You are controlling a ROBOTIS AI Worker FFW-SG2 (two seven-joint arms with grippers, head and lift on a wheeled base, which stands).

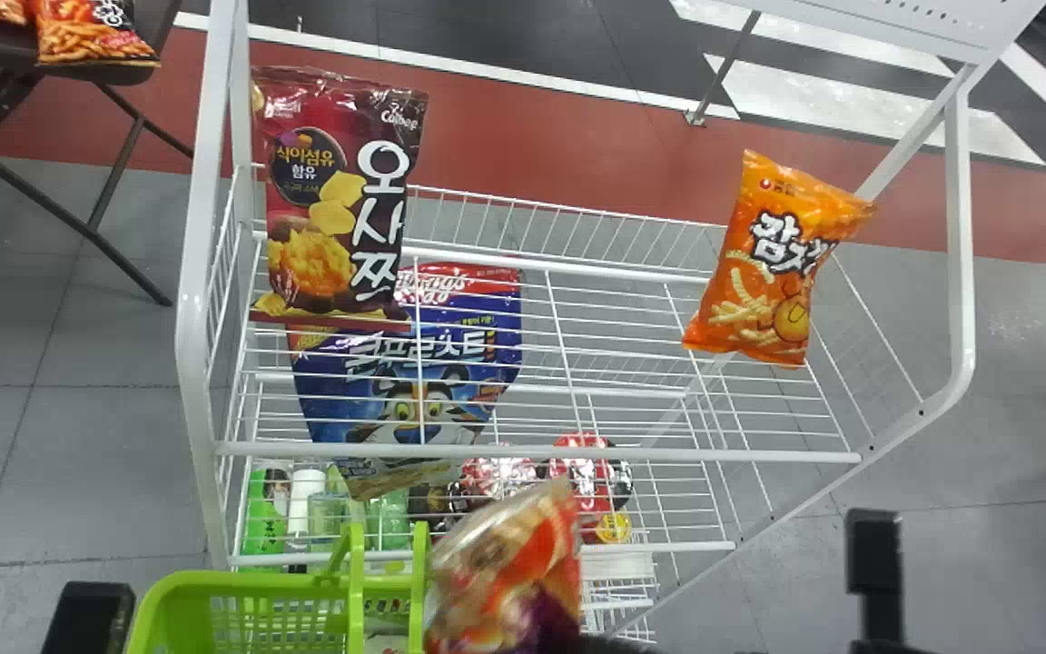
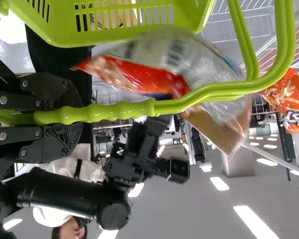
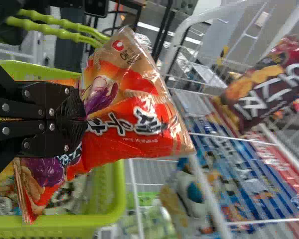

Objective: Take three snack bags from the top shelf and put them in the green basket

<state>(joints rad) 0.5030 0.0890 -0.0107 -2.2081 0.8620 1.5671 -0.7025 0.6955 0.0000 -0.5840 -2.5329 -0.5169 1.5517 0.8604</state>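
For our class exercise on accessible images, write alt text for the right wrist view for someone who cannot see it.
The right gripper pinches a red-and-orange snack bag near the green basket. Beyond, a dark red snack bag sits on a white wire rack.

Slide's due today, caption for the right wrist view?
Right gripper holding a red snack bag near the green basket.

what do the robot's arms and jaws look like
Both are black. The right arm has a smooth, tube-like section, a rounded joint and, farther along, boxy, angular parts. Both sets of jaws, seen in the wrist views, are mounted on flat black linkage bars dotted with round silver screws.
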